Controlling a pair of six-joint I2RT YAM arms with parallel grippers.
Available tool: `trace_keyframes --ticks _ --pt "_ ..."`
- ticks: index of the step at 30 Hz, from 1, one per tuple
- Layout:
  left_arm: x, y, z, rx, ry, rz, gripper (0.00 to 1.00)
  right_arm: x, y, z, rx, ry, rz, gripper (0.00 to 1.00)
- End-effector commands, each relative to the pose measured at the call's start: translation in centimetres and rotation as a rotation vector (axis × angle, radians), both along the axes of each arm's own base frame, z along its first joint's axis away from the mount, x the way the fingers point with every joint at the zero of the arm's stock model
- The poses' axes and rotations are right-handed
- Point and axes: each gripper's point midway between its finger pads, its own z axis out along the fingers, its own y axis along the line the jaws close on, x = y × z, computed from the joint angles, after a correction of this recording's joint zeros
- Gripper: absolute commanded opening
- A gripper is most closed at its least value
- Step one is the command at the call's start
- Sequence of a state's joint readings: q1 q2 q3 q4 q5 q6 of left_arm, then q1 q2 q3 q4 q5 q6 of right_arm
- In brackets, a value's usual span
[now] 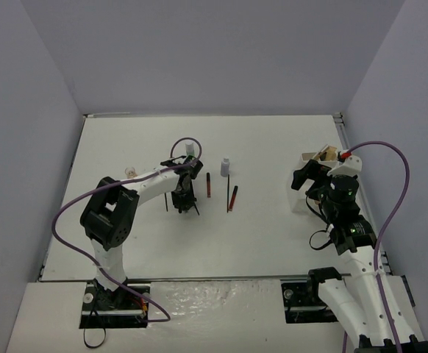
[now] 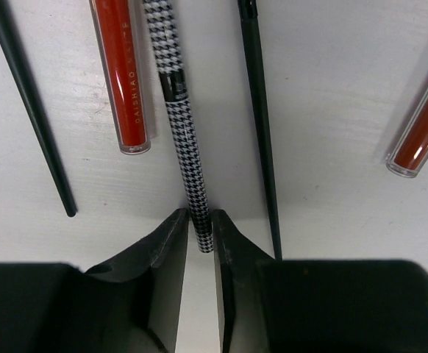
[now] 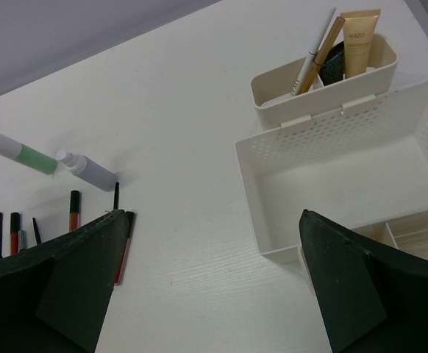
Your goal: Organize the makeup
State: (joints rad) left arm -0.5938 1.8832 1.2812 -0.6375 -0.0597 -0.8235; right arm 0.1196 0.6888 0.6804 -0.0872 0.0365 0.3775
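While the checked stick [image 2: 177,110] lies flat on the desk [image 1: 273,147], the left tool [image 2: 199,220] has its two fingers pressed on both sides of the stick's near end, so it looks like a grip. The hold is only on the very tip. I think the stick could tip down or swing when it goes up. So the good way is to keep the squeeze firm and lift slowly and straight up. There is not much room here. A red tube [image 2: 123,73] lies just beside the stick on one side, and a thin black stick [image 2: 258,125] lies just beside it on the other. A sideways pull could knock them or make them roll. The right tool [image 3: 212,220] is wide open and holds nothing. It hangs over the near edge of the white tray [image 3: 273,143], well apart from the left arm. Behind the tray, a small holder [image 3: 273,92] already has a beige tube [image 3: 359,40] and two thin sticks standing in it. A green bottle [image 3: 23,154] and a grey bottle [image 3: 89,170] lie on the desk near the red tubes. My guess is that the checked stick should go over to the tray side, and most of the makeup is not yet put away.
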Motion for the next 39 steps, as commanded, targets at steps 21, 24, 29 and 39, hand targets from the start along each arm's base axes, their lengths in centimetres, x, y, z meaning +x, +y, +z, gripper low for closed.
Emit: trace_keyframes --ticks 21,24,29,39 --pt "1.0 -3.7 14.9 0.015 -0.481 -0.353 0.0 0.0 6.0 6.2 0.075 -0.114 0.335 0.99" --pt "0.0 -6.8 19.4 -0.03 -0.677 -0.498 0.0 -0.3 8.6 8.1 0.134 -0.118 0.478 0.99" --pt "-2.2 -9.5 24.2 -0.148 -0.89 -0.693 0.0 -0.8 11.8 11.1 0.185 -0.147 0.66 0.98" --pt "-5.4 -13.3 29.7 -0.28 -1.041 -0.901 0.0 -1.9 17.1 13.4 0.22 -0.169 0.897 0.94"
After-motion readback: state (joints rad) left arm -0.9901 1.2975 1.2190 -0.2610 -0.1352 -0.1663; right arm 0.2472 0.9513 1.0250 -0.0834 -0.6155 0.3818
